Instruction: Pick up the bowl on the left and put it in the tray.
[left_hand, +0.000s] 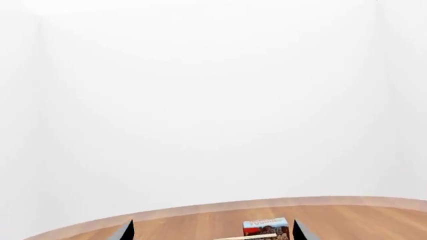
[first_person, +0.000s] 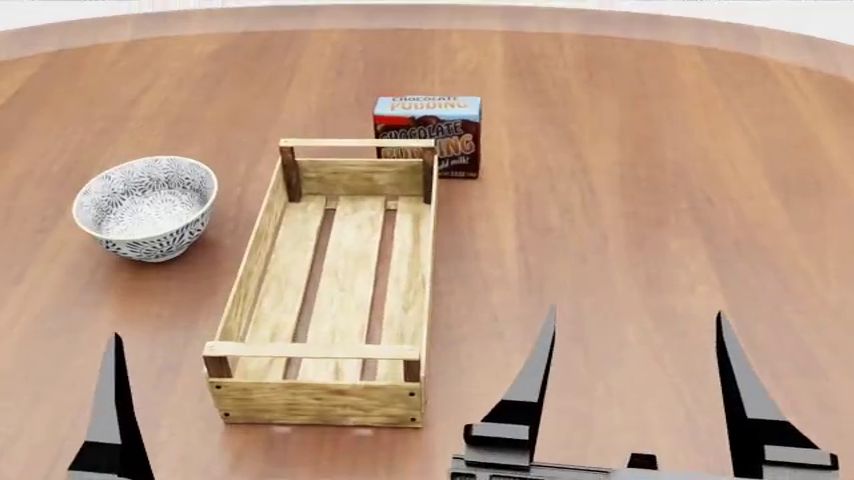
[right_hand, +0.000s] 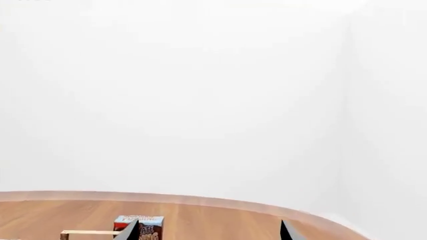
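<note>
The bowl (first_person: 144, 207), white with a dense grey-blue floral pattern, stands upright on the wooden table, left of the tray. The tray (first_person: 254, 270) is a long light-wood crate with a slatted bottom, lying empty in the middle, and its end rail (left_hand: 248, 237) peeks into the left wrist view. My left gripper (left_hand: 213, 232) is open, one dark finger (first_person: 112, 420) showing at the near left, well short of the bowl. My right gripper (first_person: 638, 400) is open near the front edge, right of the tray, with nothing between its fingers. Neither wrist view shows the bowl.
A chocolate pudding box (first_person: 427, 135) stands upright just behind the tray's far end, also visible as the box (left_hand: 265, 226) and the box (right_hand: 150, 222) in the wrist views. The round table's far edge (first_person: 427, 15) curves across the back, with white walls beyond.
</note>
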